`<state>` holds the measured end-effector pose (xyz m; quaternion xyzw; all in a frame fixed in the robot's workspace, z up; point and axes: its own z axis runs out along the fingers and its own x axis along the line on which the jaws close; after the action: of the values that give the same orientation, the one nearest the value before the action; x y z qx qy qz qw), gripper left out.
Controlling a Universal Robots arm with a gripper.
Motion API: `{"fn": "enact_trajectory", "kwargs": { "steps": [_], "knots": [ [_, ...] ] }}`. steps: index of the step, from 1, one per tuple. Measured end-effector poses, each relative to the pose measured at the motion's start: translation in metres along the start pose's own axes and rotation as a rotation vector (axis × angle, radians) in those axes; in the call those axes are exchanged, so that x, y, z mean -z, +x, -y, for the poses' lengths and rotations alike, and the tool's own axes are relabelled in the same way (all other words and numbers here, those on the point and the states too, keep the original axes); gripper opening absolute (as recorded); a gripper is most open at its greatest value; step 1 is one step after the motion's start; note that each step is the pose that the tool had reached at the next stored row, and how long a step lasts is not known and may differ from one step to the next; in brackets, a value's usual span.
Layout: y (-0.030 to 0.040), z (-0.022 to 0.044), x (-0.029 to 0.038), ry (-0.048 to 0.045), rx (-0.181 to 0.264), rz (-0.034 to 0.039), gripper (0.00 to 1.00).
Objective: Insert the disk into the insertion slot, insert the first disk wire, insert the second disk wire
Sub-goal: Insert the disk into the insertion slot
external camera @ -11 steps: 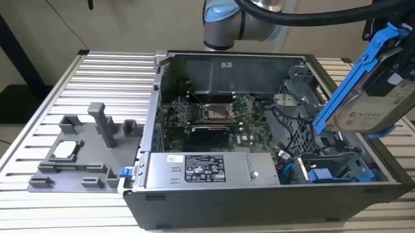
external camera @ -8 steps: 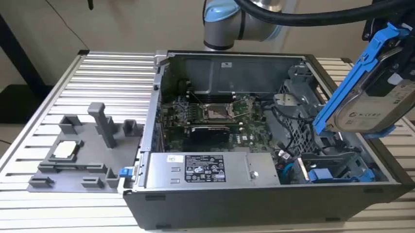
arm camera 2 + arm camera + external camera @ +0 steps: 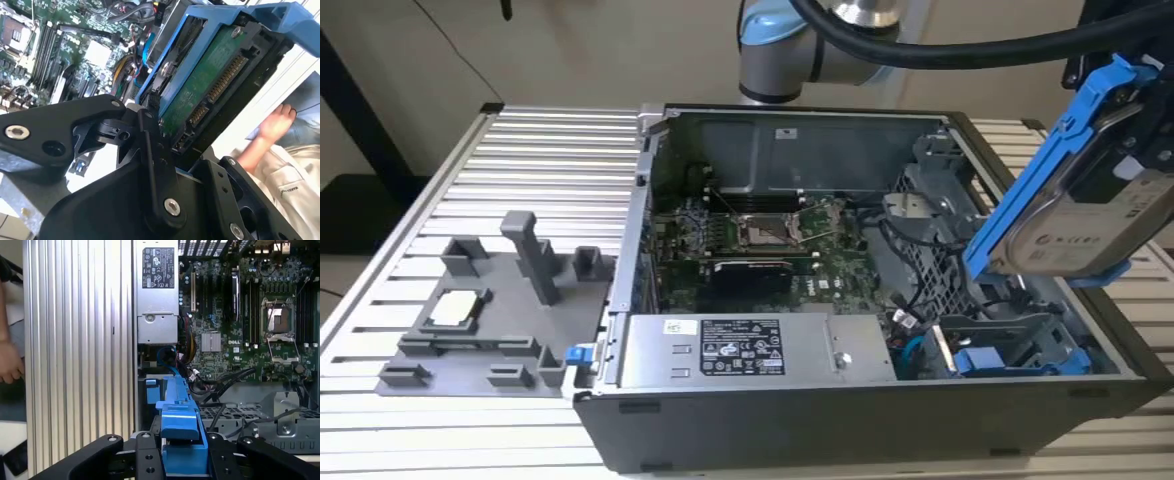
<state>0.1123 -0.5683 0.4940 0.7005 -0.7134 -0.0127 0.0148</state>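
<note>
We have the gripper with jaws clamped tight around the disk, held tilted in the air above the case's corner at the exterior view's right, apart from the slot, so we judge none of the three insertions done.

One disk, one other blue-fronted drive, one computer case — inside it one power supply, one motherboard

Silver disk in blue frame, steeply tilted, aloft over case
</note>
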Motion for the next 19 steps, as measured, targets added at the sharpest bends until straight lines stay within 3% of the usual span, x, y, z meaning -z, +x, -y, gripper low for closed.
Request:
{"fn": "enact_trajectory", "kwargs": {
  "steps": [9, 19],
  "knots": [
    [0.0000, 0.0004, -0.0091, 0.0010, 0.001, 0.0000, 0.33],
    [-0.0001, 0.0013, -0.0263, 0.0068, 0.006, -0.0019, 0.33]
  ]
}}
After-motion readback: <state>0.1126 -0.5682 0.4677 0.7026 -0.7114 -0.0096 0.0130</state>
